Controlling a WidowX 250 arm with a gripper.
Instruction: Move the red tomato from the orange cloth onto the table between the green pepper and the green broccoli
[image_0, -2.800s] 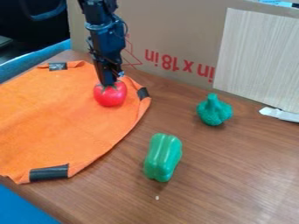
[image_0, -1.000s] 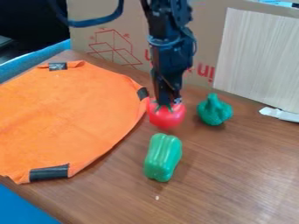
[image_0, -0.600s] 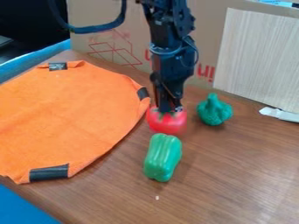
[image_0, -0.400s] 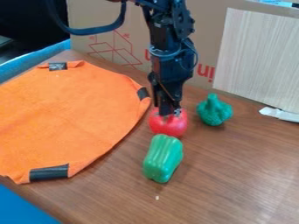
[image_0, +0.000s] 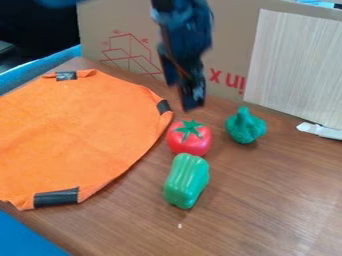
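Better to lift the gripper (image_0: 184, 97), empty but impossible to judge as opened or closed, straight upward before any sideways travel, avoiding a push on the tomato (image_0: 190, 144), resting on the table (image_0: 267, 200) at 12 o'clock of the green pepper (image_0: 186, 182).

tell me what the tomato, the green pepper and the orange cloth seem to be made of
Tomato: probably smooth plastic, glossy, with bright highlights on its red skin. Green pepper: likely molded plastic with a soft sheen, judging by its pale streaks of reflected light. Orange cloth: matte fabric, perhaps felt or fleece, with soft creases and no shine.
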